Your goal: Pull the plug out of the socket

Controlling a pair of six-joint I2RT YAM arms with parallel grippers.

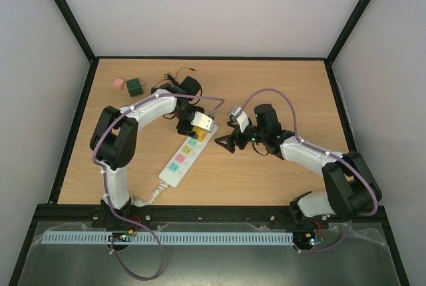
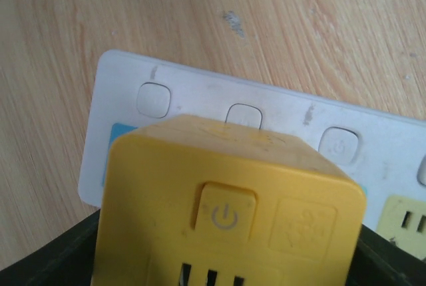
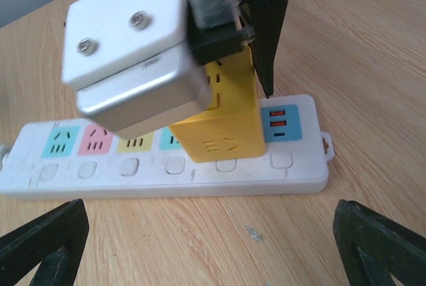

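At the far left of the table (image 1: 279,173) lie a pink block (image 1: 118,83) and a green block (image 1: 135,86), well apart from the work. The left gripper (image 1: 193,126) reaches over the socket (image 1: 178,163) and is clenched on the yellow plug (image 3: 223,126), with 1 dark finger down each side of it. The plug is seated in the socket, near the far end beside the blue outlet face (no gap shows under it in the right wrist view).

The socket's long axis runs diagonally from near-left to far-right, and the plug stands straight up from its face. So the pull likely has to go upward, square to that face, not along the strip.

The right gripper (image 1: 225,142) hangs released, its 2 fingers spread wide, just beside the socket's far end and not touching it. It is the nearer arm to pin the strip down, which may otherwise lift with the plug.
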